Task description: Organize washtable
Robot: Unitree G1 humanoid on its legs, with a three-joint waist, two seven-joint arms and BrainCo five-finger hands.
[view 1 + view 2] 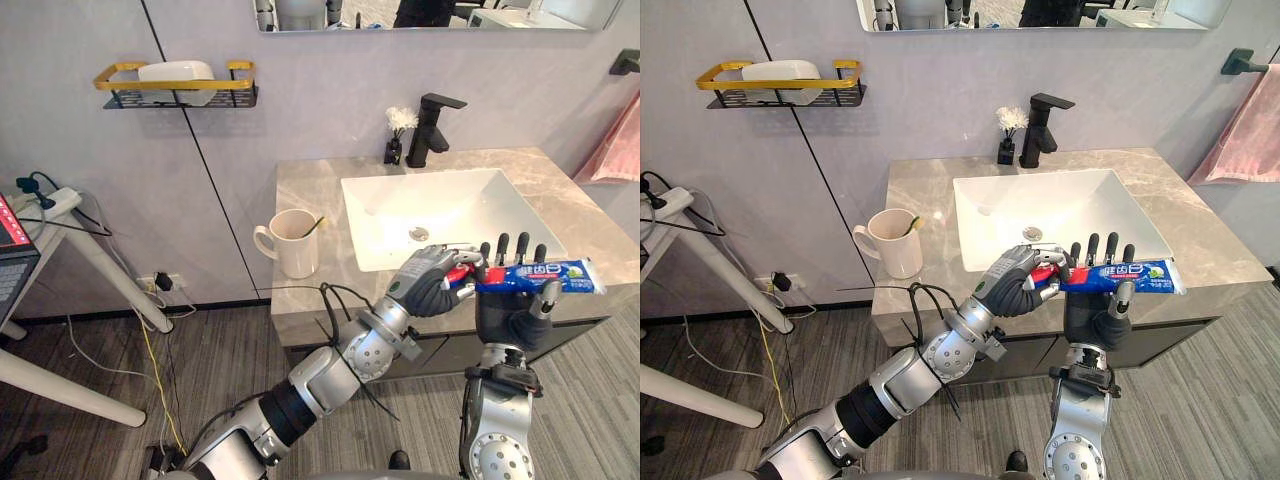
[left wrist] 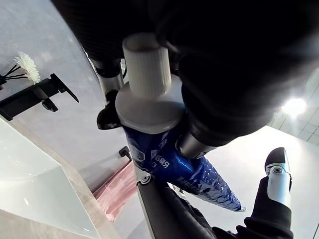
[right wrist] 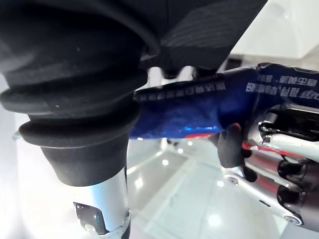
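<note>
Left eye view: your left hand point(image 1: 426, 282) is clenched round the capped end of the toothpaste tube point(image 1: 545, 275), held level above the countertop's point(image 1: 300, 305) front edge, before the sink point(image 1: 400, 215). Your right hand point(image 1: 510, 315) lies beneath, fingers straight, cradling the middle. The long axis runs side to side, cap pointing left toward the mug point(image 1: 290, 245); your left hand is nearer it.

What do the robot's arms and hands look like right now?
Both arms are silver-grey, with rounded joint housings and black segments. The left hand and right hand wear dark ribbed covers; their fingers are silver with dark tips.
</note>
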